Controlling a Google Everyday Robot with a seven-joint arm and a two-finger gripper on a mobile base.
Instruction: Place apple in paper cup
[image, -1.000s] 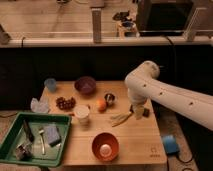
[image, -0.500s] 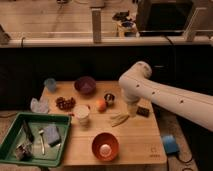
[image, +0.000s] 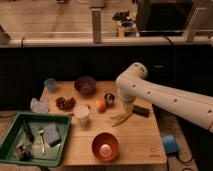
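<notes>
The step in hand, as I judge it, is the approach to the fruit: nothing is lifted yet, and the cup has not received anything.

At the left of the table (image: 132, 142), a green tray (image: 10, 135) sits at the near corner, with a dark grape cluster (image: 65, 102) just behind it. Next comes the paper cup (image: 82, 114), upright with its rim up. The apple (image: 101, 105) rests on the wood just beside it to the right, near the cup but apart from it. A small metal cup (image: 109, 98) stands close behind the apple on its right; I cannot tell whether the two touch. Further right a banana (image: 120, 118) lies on the table. Above its far end hangs the gripper (image: 128, 108), pointing down from the white arm (image: 165, 97), its fingers spread wide with nothing between them.

The apple therefore lies to the left of the fingers in this view, near them but outside their span.

The next move probably calls for sliding the gripper left and lowering it so the fingers straddle the apple without nudging the metal cup or the paper cup. After that come the squeeze, the lift and a short carry left. The apple looks narrower than the cup's mouth, but the drop will likely need to be well centred.
</notes>
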